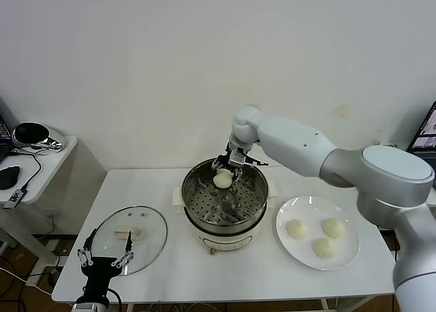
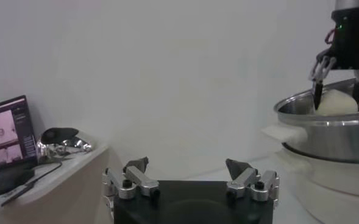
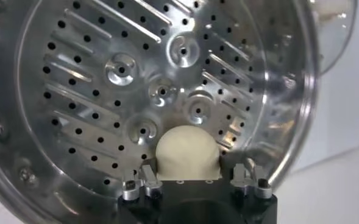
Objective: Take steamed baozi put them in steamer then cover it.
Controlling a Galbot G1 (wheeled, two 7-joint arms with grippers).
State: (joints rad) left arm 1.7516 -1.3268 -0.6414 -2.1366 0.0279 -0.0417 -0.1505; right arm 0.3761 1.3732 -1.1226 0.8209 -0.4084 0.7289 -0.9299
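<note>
Showing no legible writing — steamer [image 1: 225, 206].

Your right gripper [image 1: 225, 170] and a baozi [image 1: 222, 179] blocked the steamer [image 1: 225, 216] far side; near tray lay free, cover [image 1: 129, 238] well left.
</note>
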